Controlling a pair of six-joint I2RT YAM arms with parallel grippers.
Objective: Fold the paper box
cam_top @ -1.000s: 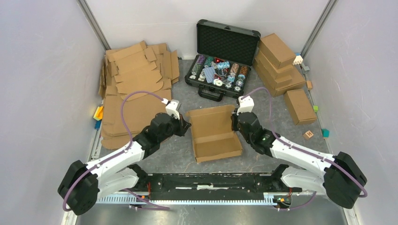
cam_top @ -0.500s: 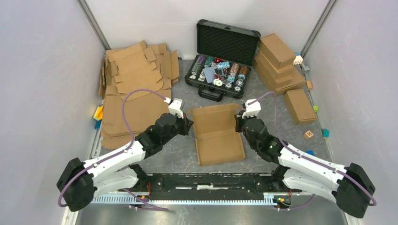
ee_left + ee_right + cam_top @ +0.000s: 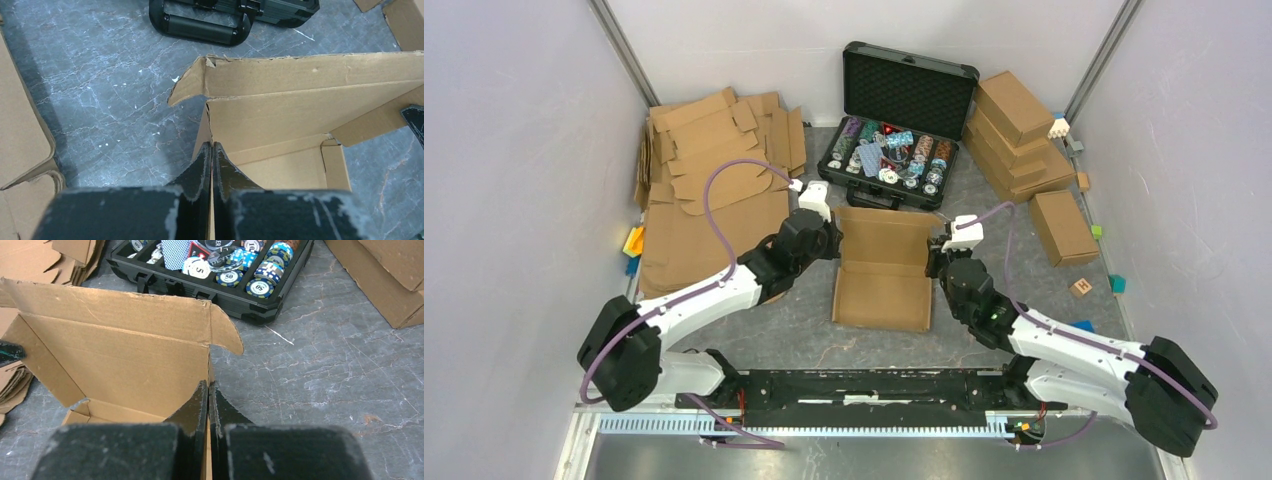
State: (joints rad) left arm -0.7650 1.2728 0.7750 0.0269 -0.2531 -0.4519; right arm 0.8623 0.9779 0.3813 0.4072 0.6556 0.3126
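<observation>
Centrally, the paper box [image 3: 882, 285] is sitting on the grey table [image 3: 792, 312], half formed, directly between the two arms. Its tray is lying toward the arm bases and its lid panel is standing up at the far end, nearest the open black case [image 3: 894, 120]. Its long axis is running near-to-far in the top view, so each side wall is facing one arm.

- The left gripper [image 3: 832, 243] is reaching in from the left. In its wrist view its jaws are pressed nearly together on the left side flap of the raised lid, just before the lid corner.
- The right gripper [image 3: 934, 262] is mirroring this on the lid's right side flap, jaws likewise clamped down to the thickness of the cardboard.
- Neither arm is nearer; both are already touching the box. The lid's top edge is lying beyond and above both pinch points, its rounded ears sticking outward, so the closing fold is probably going to swing toward the bases.

Writing: the cardboard is showing no print. Chips [image 3: 231, 276] in the case are reading "50" and "5".
</observation>
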